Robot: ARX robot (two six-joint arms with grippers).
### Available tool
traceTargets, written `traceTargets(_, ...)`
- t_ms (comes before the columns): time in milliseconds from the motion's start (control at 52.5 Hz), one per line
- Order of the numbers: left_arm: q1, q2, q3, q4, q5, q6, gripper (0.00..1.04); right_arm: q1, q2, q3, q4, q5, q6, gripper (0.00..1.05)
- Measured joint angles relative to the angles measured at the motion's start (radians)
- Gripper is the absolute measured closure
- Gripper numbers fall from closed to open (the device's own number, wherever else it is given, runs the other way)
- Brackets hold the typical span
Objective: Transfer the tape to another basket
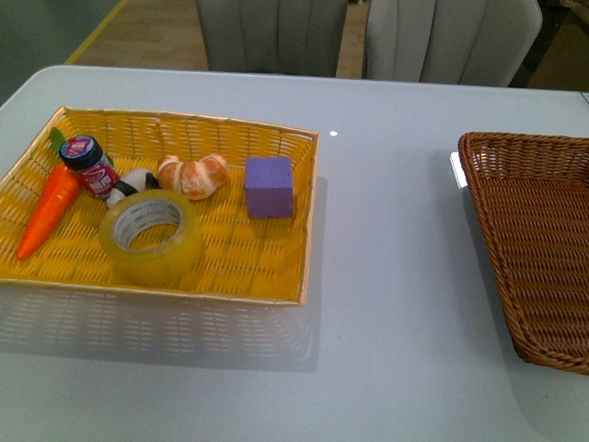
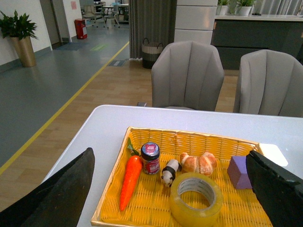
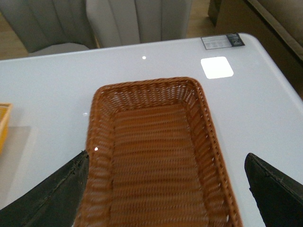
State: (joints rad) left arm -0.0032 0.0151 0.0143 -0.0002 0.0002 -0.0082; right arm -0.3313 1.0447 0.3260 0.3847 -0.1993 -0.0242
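Front view: the tape lies flat in the yellow tray on the left of the worktop, close to the tray's near rim. Its hole faces up, so its axis stands upright. A carrot lies to its left, a small jar, a panda toy and a croissant lie just beyond it on the far side, and a purple block sits to its right, apart from it. The brown basket is at the right edge of the worktop, well apart from the tray, with bare worktop between them. Neither arm appears in this view.

Left wrist view: the left claw is spread wide and holds nothing. It hangs above the tray on the near side. The tape lies below and ahead of it, within the span of the two fingers. The roll's side wall is free toward the near rim, while the panda toy and croissant crowd its far side.

Right wrist view: the right claw is also wide and holds nothing. It is poised over the brown basket, and the tape is not in sight here; only a corner of the yellow tray shows.

Assessment: the left arm is the nearer to the tape. The coming move looks to be a descent from above onto the upright-axis roll, followed by a long carry rightward to the basket.
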Motion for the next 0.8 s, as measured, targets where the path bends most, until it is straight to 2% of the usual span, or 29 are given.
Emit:
traceTargets(57,0.000,0.000,0.000,0.000,0.000,0.000,0.09,-0.030,0.246,0.094,0.133,0.012,-0.058,0.09)
traceTargets(114,0.000,0.000,0.000,0.000,0.000,0.000,0.09,-0.051,0.447,0.188,0.190,0.024,-0.097,0.09)
traceTargets(267,0.000,0.000,0.000,0.000,0.000,0.000,0.09,-0.077,0.783,0.380,0.192,0.053,-0.156,0.09)
traceTargets(381,0.000,0.000,0.000,0.000,0.000,0.000,0.09,-0.084,0.982,0.532,0.132,0.057,-0.164,0.09)
traceTargets(800,0.000,0.000,0.000,0.000,0.000,0.000,0.09,-0.082,1.236,0.799,0.028,0.072,-0.185,0.09)
